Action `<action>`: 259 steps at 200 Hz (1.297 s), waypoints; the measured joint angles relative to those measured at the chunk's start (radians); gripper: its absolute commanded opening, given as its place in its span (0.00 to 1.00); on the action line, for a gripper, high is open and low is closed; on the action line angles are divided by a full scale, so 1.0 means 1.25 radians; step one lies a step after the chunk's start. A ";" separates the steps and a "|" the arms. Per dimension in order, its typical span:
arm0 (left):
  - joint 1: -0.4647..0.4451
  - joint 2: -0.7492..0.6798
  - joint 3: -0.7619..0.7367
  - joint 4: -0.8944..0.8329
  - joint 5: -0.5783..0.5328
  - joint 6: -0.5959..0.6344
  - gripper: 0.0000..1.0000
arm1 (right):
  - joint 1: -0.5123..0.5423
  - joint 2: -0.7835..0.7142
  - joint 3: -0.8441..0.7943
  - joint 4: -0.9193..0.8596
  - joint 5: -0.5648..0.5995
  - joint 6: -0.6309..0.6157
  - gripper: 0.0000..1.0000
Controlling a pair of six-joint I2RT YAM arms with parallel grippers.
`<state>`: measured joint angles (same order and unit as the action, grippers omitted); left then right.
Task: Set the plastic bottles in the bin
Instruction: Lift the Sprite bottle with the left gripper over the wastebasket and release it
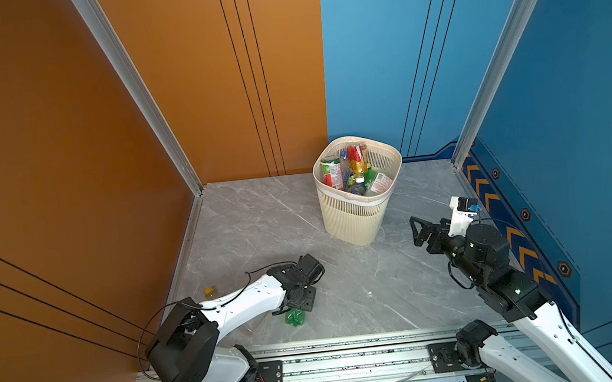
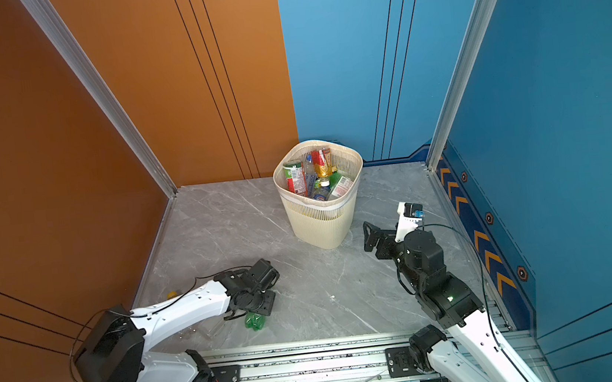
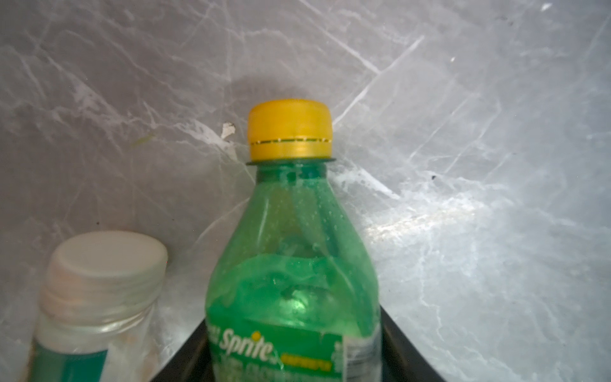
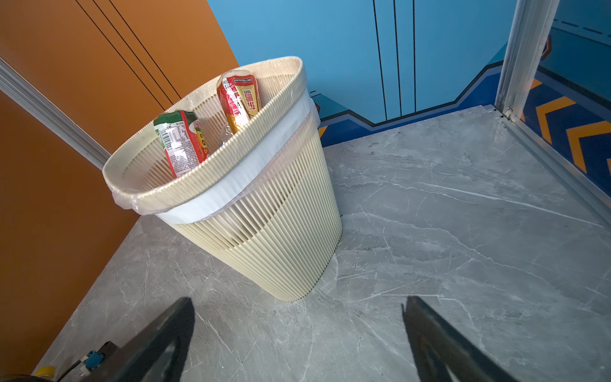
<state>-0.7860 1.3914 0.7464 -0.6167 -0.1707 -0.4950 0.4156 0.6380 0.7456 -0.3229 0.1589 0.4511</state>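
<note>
The left claw (image 3: 292, 334) pinches a green bottle (image 3: 291, 264) lying on the grey marbled tabletop (image 1: 365, 290), well apart from the nearly full bin (image 1: 355, 229). The right claw (image 4: 297, 300) hangs wide and empty. The thin plastic may buckle and slip free, or the bottle may bounce off the heap. Orange and blue walls enclose the stall.

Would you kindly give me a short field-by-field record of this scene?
Bin: upright at the back, holding several bottles
Left gripper: fingers either side of green bottle on table; grip unclear
Beside it: clear bottle, white cap
Right gripper: open, empty, facing the bin
Remaining: at least those two bottles
</note>
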 measured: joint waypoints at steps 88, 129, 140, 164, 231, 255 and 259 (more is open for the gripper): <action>0.001 -0.159 0.051 0.166 0.017 0.018 0.48 | 0.000 -0.001 0.000 0.000 0.002 0.002 1.00; 0.013 -0.212 0.144 0.300 0.022 0.077 0.48 | 0.000 -0.001 -0.001 0.000 0.002 0.002 1.00; 0.023 -0.203 0.194 0.315 0.032 0.096 0.48 | -0.001 -0.002 -0.001 -0.001 0.002 0.002 1.00; 0.046 -0.154 0.334 0.342 0.067 0.146 0.48 | -0.003 -0.008 -0.001 -0.001 0.002 0.002 1.00; 0.073 0.134 0.726 0.359 0.208 0.215 0.48 | -0.004 -0.032 -0.010 -0.009 0.002 0.003 1.00; 0.081 0.259 0.851 0.339 0.251 0.216 0.48 | -0.004 -0.046 -0.016 -0.023 0.002 0.009 1.00; 0.081 0.278 0.871 0.335 0.257 0.215 0.48 | -0.004 -0.047 -0.017 -0.025 0.002 0.010 1.00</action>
<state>-0.6853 1.7393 1.8351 -0.1982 0.1509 -0.2256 0.4110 0.5789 0.7246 -0.3542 0.1612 0.4641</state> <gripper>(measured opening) 0.554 0.995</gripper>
